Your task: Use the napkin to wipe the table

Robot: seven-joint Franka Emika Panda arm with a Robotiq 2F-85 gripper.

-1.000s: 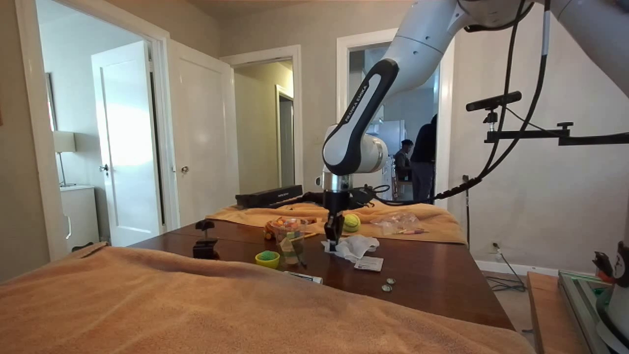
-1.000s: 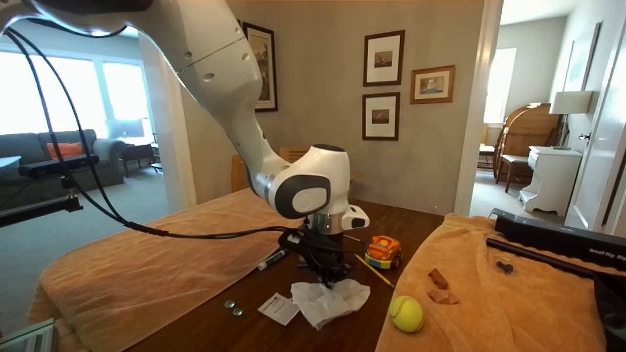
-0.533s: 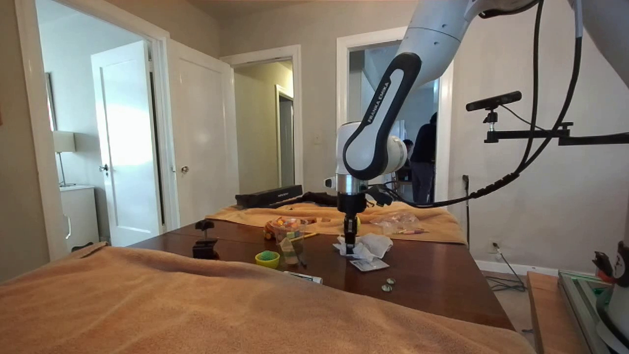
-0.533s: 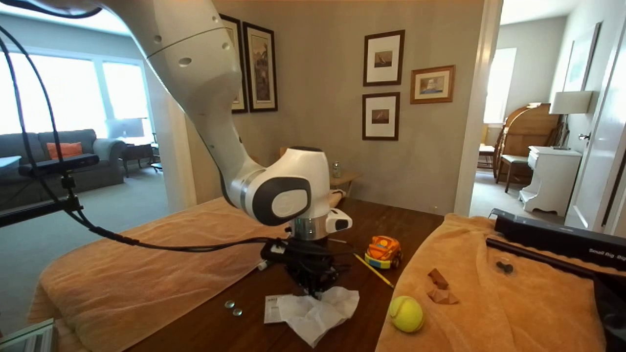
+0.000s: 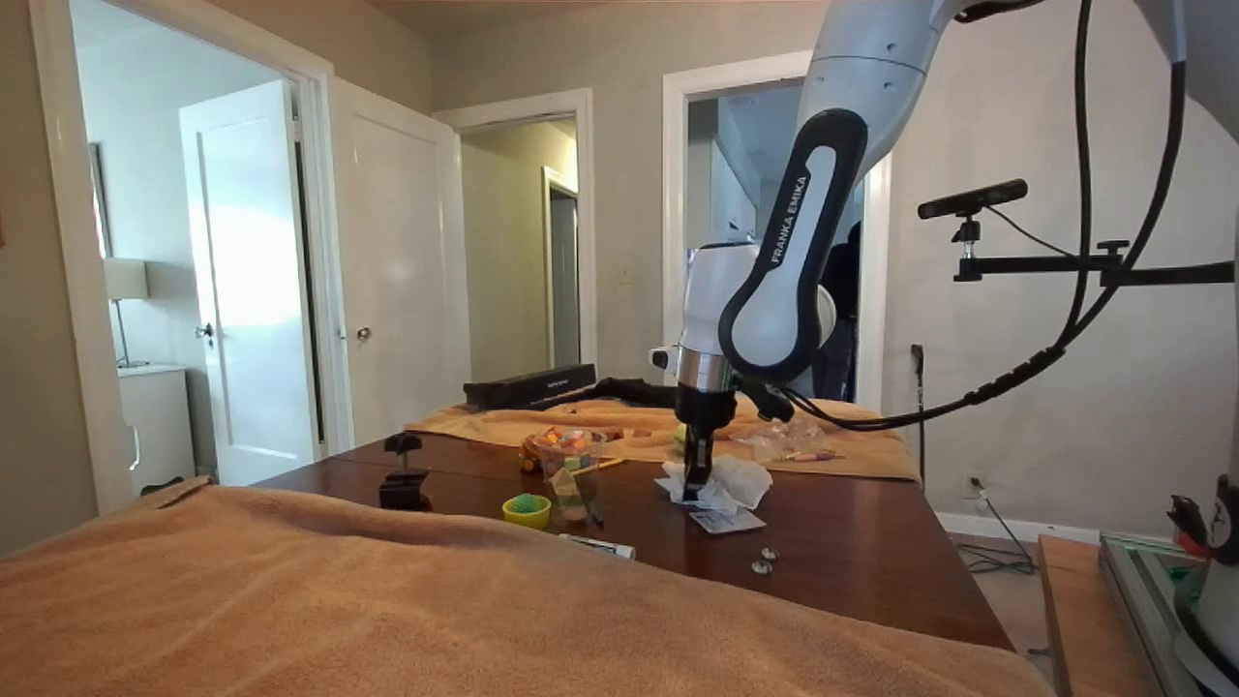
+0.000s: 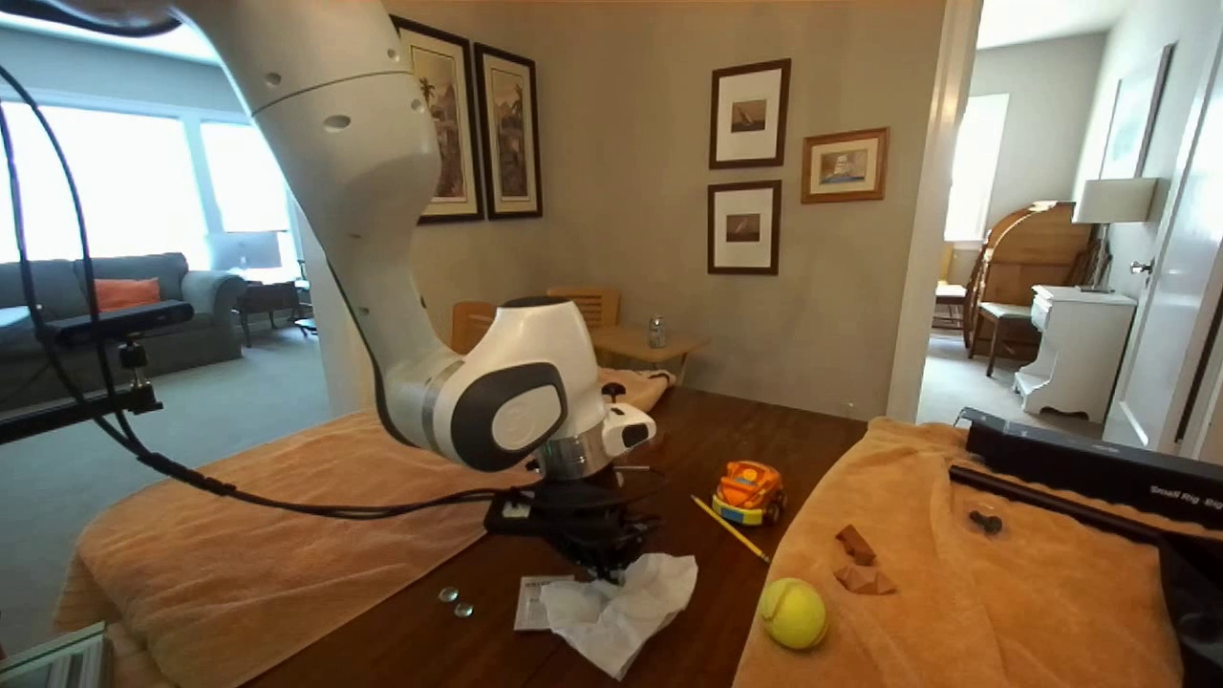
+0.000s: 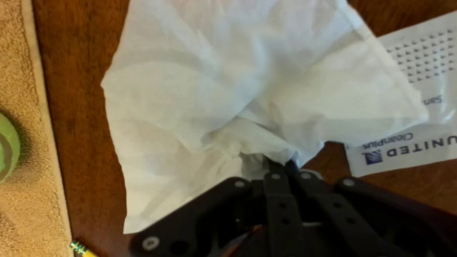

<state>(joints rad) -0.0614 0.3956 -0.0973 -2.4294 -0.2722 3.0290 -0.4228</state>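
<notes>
Paper napkin (image 7: 221,92) is pinched; gripper (image 7: 289,172) is closed on it. Overlapped CleanPlus packet (image 7: 433,114) could be wiped off the table (image 5: 852,542) edge.

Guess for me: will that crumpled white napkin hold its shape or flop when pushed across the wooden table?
The napkin will likely flop, since it bunches into soft folds where the tool pinches it. It's probably light: the sheet looks thin. One corner overlaps the United CleanPlus packet, so pushing might nudge that along.
</notes>
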